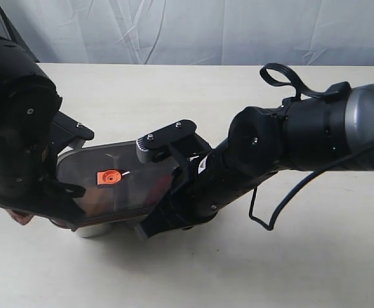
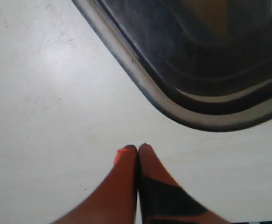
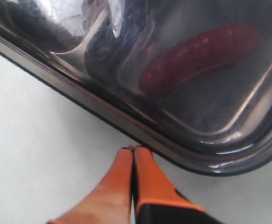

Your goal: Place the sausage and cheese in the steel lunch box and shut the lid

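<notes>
Smoky lid (image 1: 116,183) sits on your steel lunch box (image 1: 98,230), sausage (image 3: 198,58) showing thru it.
Your left gripper (image 2: 138,148) & right gripper (image 3: 133,149) are both pinched together, empty, tips just beside the box rim; cheese (image 2: 212,21) = yellowish blur under the lid.

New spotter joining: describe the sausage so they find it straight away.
On the pale table sits the steel lunch box under its smoky lid. Through the lid, near the rounded corner by the shut right gripper, lies the sausage. It is dark red, curved and ribbed, unlike the flat orange valve on top.
</notes>
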You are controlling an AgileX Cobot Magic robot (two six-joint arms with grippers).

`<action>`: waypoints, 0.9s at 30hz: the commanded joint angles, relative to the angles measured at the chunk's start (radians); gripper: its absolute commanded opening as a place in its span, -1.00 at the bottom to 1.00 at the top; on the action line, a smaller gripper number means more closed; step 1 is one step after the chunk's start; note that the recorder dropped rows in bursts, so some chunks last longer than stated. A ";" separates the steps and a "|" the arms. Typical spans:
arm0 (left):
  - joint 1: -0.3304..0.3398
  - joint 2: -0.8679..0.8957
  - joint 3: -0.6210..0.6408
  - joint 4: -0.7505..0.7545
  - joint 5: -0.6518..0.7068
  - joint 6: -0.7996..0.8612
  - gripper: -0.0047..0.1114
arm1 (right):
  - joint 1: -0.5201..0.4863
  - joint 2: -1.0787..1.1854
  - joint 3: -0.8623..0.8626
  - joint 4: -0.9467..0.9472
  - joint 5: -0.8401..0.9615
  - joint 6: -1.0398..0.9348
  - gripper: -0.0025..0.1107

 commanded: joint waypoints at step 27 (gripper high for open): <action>0.058 0.104 -0.003 -0.056 -0.157 0.023 -0.91 | 0.000 0.001 -0.005 -0.008 -0.013 -0.007 -0.97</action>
